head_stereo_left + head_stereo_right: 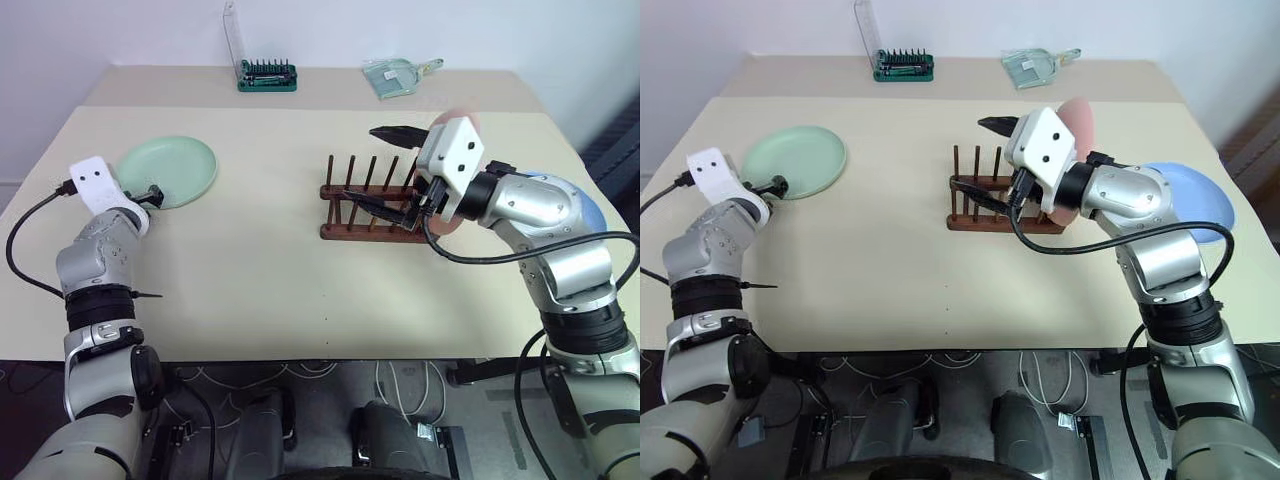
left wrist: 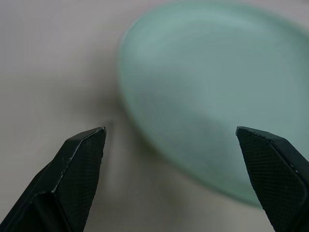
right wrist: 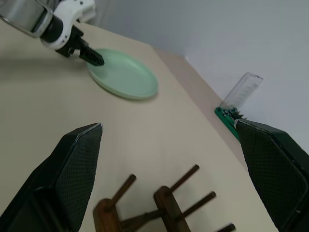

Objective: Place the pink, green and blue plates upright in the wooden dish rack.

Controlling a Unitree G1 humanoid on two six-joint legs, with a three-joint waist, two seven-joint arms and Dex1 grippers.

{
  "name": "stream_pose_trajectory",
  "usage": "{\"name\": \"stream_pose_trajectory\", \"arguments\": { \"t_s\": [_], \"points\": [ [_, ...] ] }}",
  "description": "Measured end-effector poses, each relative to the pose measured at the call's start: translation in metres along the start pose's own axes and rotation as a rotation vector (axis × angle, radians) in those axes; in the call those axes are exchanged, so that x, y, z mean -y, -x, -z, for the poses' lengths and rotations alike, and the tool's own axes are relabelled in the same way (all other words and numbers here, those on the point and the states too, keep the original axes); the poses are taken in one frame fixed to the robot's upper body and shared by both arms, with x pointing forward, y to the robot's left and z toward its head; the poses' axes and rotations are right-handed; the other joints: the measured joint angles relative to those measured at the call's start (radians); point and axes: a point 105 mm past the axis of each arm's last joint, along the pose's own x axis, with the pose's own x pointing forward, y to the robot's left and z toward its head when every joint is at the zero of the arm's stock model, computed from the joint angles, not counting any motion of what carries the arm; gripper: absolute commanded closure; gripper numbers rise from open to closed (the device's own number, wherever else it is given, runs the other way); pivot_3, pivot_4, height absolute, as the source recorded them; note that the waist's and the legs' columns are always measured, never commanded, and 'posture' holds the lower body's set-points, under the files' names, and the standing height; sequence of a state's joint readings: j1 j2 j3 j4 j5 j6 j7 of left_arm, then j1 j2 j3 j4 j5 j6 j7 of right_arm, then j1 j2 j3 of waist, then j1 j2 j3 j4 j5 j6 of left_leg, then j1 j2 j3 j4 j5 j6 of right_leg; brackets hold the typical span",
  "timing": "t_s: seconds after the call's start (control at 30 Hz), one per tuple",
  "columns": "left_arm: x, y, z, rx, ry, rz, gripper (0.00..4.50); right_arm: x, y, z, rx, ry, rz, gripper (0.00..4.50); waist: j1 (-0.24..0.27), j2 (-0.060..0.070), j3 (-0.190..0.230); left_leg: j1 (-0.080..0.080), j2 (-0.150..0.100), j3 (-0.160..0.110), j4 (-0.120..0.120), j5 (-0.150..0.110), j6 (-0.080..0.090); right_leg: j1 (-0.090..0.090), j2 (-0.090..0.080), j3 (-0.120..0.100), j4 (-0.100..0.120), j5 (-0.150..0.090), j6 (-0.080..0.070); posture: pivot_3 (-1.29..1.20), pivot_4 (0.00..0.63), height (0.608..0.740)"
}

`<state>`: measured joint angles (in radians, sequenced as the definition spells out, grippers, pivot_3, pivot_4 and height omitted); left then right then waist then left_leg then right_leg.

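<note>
mint green plate [image 1: 167, 171] lies flat just ahead of my wide-open left end effector [image 1: 154, 194], nearer than my right.

A wide beige table [image 1: 250, 290] takes most of the room, and a second beige table [image 1: 300, 92] stands right behind it, against a plain white wall [image 1: 120, 30]. The light is soft and even (no hard shadows on the tabletop). Under the near edge, the floor [image 1: 330, 385] is dark with pale curly lines.
</note>
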<state>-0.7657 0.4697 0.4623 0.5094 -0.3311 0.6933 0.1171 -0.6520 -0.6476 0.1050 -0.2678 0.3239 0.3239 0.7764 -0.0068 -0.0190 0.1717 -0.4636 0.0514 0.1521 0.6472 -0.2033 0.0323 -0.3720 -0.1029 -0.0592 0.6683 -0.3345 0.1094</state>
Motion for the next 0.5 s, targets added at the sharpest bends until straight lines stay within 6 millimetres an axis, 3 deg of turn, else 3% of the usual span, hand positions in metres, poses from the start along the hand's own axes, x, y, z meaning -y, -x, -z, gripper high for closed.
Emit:
{"name": "stream_pose_trajectory", "arguments": {
  "t_s": [0.17,0.3,0.4,0.5],
  "points": [
    [0.008,-0.009,-0.011,-0.035,0.012,-0.02,0.04,-0.023,-0.002,0.001,-0.004,-0.027,-0.1,0.01,-0.007,0.0,0.0,0.001,0.0,0.0,-0.001,0.0,0.0,0.0,0.0,0.0,0.0,0.0,0.0,0.0,0.15,0.732],
    [0.012,-0.018,0.0,-0.111,0.044,-0.011,0.04,-0.038,-0.008,0.001,0.01,-0.053,-0.144,0.01,-0.011,0.0,0.0,0.001,0.0,0.001,-0.001,0.0,-0.001,-0.001,0.001,0.0,0.001,0.0,0.0,0.0,0.15,0.732],
    [0.008,-0.021,-0.003,-0.115,0.066,-0.033,0.9,-0.042,-0.01,-0.001,0.017,-0.049,-0.149,0.0,-0.009,0.0,0.0,0.001,0.0,0.001,-0.001,0.0,-0.001,-0.001,0.0,0.0,0.001,0.0,0.0,0.0,0.15,0.732],
    [0.003,-0.023,-0.003,-0.1,0.094,-0.069,2.32,-0.043,-0.01,0.002,0.01,-0.069,-0.138,0.0,-0.008,0.0,0.0,0.001,0.0,0.001,-0.001,0.0,-0.001,-0.001,0.0,0.0,0.001,0.0,0.0,0.0,0.15,0.732]
  ]
}}
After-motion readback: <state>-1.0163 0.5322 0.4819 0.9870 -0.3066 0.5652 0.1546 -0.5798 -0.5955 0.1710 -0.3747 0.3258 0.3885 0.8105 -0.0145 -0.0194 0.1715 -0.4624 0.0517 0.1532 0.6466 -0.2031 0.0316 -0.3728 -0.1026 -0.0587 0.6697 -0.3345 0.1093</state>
